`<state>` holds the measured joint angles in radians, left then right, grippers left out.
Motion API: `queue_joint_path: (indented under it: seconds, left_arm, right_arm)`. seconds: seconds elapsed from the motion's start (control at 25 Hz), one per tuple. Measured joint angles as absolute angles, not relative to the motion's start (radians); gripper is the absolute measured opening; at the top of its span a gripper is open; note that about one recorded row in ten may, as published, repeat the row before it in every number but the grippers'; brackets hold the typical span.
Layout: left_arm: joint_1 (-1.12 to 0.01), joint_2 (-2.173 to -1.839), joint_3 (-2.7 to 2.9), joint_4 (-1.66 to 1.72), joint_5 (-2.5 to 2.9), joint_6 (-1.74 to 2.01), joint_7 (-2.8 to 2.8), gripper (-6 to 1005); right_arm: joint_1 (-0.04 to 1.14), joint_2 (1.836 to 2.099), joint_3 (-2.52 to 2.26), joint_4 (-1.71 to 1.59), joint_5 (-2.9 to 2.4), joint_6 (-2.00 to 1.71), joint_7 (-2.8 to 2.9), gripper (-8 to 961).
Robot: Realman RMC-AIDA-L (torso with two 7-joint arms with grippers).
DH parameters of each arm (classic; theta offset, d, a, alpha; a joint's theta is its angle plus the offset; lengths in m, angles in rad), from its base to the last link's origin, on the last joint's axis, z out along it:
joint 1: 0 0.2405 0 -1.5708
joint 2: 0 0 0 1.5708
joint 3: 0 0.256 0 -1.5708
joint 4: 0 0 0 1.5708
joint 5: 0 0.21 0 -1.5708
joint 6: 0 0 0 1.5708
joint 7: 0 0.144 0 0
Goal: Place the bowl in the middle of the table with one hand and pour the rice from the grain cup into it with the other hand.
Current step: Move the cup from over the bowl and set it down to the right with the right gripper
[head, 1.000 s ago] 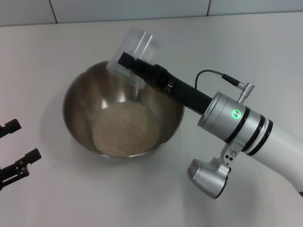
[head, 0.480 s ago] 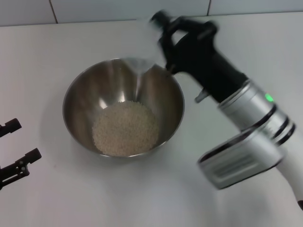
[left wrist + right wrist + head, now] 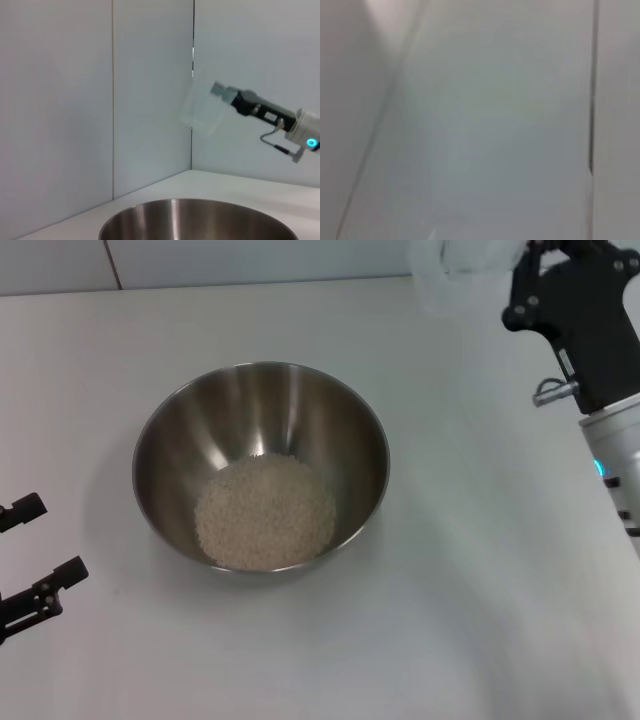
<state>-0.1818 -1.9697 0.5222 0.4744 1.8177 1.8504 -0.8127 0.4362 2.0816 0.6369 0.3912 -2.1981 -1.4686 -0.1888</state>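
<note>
From the head camera, the bowl (image 3: 261,467) sits near the middle of the desk (image 3: 480,590): a wide, round stainless-steel vessel with a thin rolled rim and a brushed inside that shows soft vertical streaks of reflection. On its bottom lies the rice (image 3: 264,512), a low, pale off-white heap with a fine grainy surface. The desk is smooth, matt white, and meets a light tiled wall at the far edge. At the far right corner the right claw (image 3: 500,265), a black angular body on a silver and white cylindrical wrist, is raised well apart from the bowl and grips the grain cup (image 3: 455,265), a smeared translucent shape, clear enough that no rice shows through it. At the near left edge the left claw (image 3: 28,555) rests low, its two black fingers set apart with nothing between them, well clear of the bowl.

From the left wrist camera, the curved steel rim of the bowl (image 3: 200,220) fills the lower edge, shiny and grey. Beyond it, high before the pale wall panels, the right claw (image 3: 220,92) holds the grain cup (image 3: 202,107) tilted; the cup is thin-walled, nearly see-through and blurred.

The right wrist camera shows only pale wall panels with a dark seam.
</note>
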Motion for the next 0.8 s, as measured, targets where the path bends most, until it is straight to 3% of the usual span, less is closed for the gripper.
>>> queue_joint_path:
  seconds: [0.44,0.8]
  left_arm:
    - [-0.182,-1.969,0.521,0.475,1.819,1.852,-0.813,795]
    - [-0.184,-1.971,0.519,0.476,1.819,1.852,-0.813,795]
  right_arm:
    - [0.436,2.085,0.681,0.386,-2.198,-1.077,-0.075,80]
    - [0.442,2.086,0.682,0.373,-2.198,-0.966,-0.058,83]
